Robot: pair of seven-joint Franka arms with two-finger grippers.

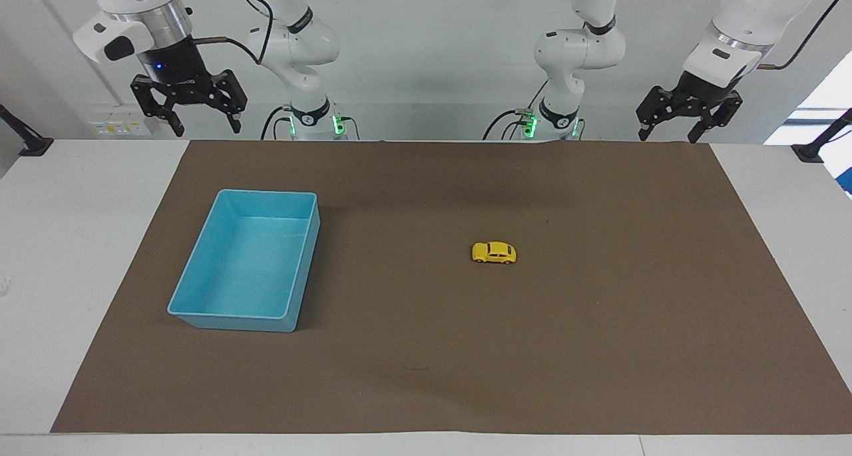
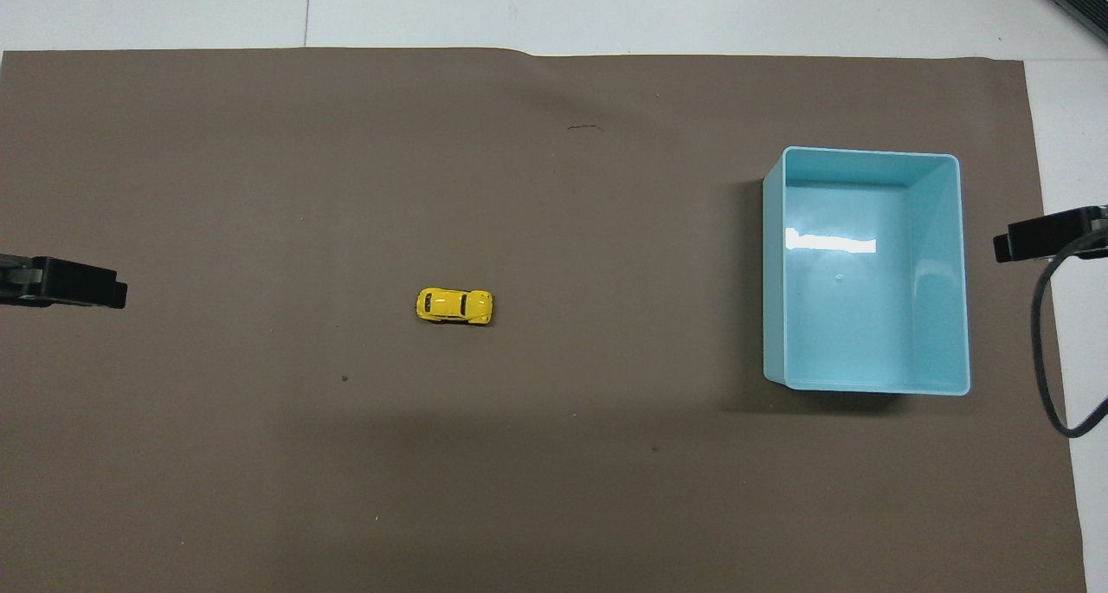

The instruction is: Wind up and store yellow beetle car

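Note:
The yellow beetle car (image 1: 494, 252) (image 2: 454, 306) stands on its wheels near the middle of the brown mat, slightly toward the left arm's end. Nothing touches it. A light blue bin (image 1: 247, 261) (image 2: 866, 271) with nothing in it sits toward the right arm's end. My left gripper (image 1: 671, 136) hangs open, raised high over the mat's end away from the bin. My right gripper (image 1: 205, 128) hangs open too, raised over the mat's opposite end, above the bin's end of the table. Both hold nothing.
A brown mat (image 1: 599, 349) (image 2: 260, 169) covers most of the white table (image 1: 66, 243). Black camera mounts (image 1: 30, 143) (image 1: 815, 150) stand at the table's two ends. A black cable (image 2: 1052, 351) loops beside the bin.

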